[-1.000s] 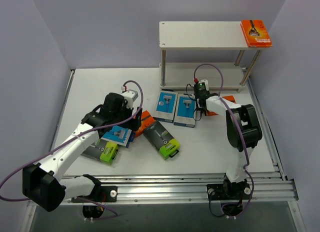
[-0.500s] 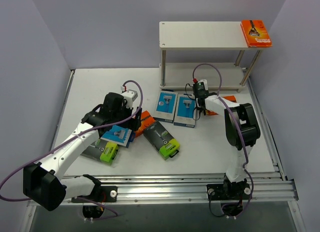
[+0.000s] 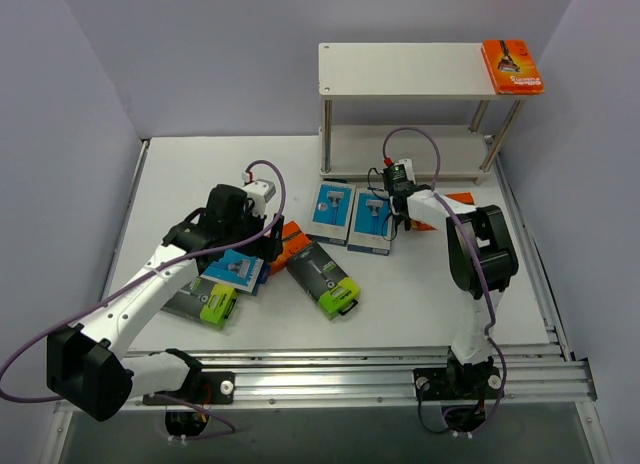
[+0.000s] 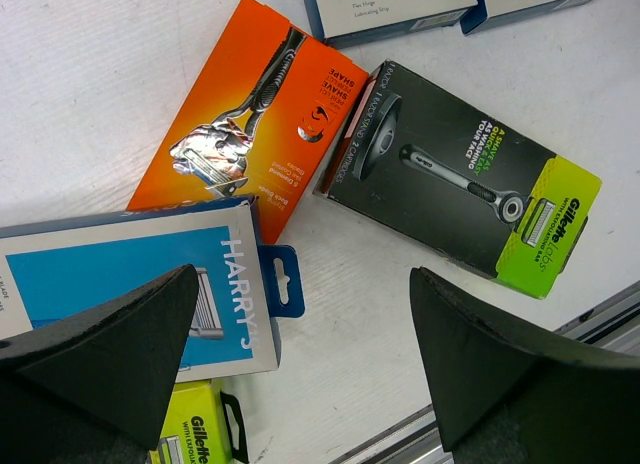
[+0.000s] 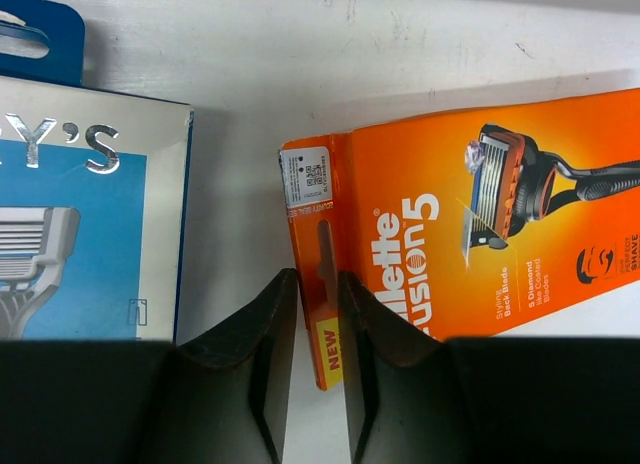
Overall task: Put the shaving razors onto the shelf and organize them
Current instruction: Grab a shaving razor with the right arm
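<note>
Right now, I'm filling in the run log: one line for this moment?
right fingers: shut on end of orange pack on table | left fingers: open by blue pack | shelf: orange pack on top

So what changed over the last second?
The right arm edged slightly left, its right pincer pinching the end of the orange pack. The left pincer stays open and still; the other packs and the shelf are unmoved.

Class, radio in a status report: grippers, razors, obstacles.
Left gripper open above blue pack. Right gripper shut on orange pack edge. One shelved pack at shelf top's right end; seven not yet shelved. Nothing blocking.
</note>
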Available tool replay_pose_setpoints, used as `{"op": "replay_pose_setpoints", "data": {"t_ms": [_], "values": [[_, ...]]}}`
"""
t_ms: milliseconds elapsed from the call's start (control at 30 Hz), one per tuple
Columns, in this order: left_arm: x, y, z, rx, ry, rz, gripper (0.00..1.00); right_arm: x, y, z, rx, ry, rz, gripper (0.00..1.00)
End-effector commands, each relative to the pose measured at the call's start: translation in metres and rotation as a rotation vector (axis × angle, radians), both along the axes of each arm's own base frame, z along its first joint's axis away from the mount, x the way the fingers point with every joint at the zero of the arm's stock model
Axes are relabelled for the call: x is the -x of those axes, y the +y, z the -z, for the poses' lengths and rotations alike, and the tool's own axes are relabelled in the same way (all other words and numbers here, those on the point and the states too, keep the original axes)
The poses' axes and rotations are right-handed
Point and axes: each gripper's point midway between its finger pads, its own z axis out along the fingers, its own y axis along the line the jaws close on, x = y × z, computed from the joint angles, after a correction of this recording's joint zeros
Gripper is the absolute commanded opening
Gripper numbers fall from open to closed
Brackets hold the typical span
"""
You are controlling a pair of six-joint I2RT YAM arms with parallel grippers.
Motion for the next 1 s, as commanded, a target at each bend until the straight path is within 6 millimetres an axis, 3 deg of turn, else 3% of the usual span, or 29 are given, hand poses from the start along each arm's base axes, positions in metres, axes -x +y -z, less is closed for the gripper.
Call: {"op": "replay_pose_setpoints", "data": {"t_ms": [0,233,433,633,667,733,767,833,933,967], "values": [[-0.011,-0.006,-0.024,0.048,-0.058,0.002,0.96,-0.005,-0.005,-0.013,0.066,-0.017,0.020,0.18],[-0.010,-0.007,-0.025,0.051,-0.060,0.007,0.96,-0.009,-0.005,-0.026,0.067,-0.048,0.035,0.01],[-0.010,-0.006,-0.027,0.053,-0.065,0.006,0.96,-0.008,0.006,-0.046,0.028,-0.069,0.020,0.00],[-0.009,-0.006,-0.032,0.066,-0.087,0.005,0.96,0.007,0.029,-0.083,-0.080,-0.106,-0.018,0.00],[-0.008,-0.006,-0.033,0.071,-0.091,0.008,0.96,0.011,0.035,-0.097,-0.112,-0.130,-0.034,0.00],[-0.007,-0.008,-0.036,0.081,-0.103,0.014,0.96,0.022,0.045,-0.107,-0.149,-0.137,-0.052,0.00],[-0.007,-0.008,-0.037,0.084,-0.108,0.015,0.96,0.026,0.048,-0.125,-0.176,-0.170,-0.063,0.00],[-0.007,-0.007,-0.041,0.092,-0.123,0.014,0.96,0.037,0.054,-0.138,-0.214,-0.180,-0.085,0.00],[-0.005,-0.009,-0.044,0.105,-0.133,0.022,0.96,0.058,0.065,-0.175,-0.305,-0.248,-0.150,0.00],[-0.005,-0.009,-0.046,0.111,-0.139,0.026,0.96,0.064,0.068,-0.177,-0.321,-0.246,-0.165,0.00]]}}
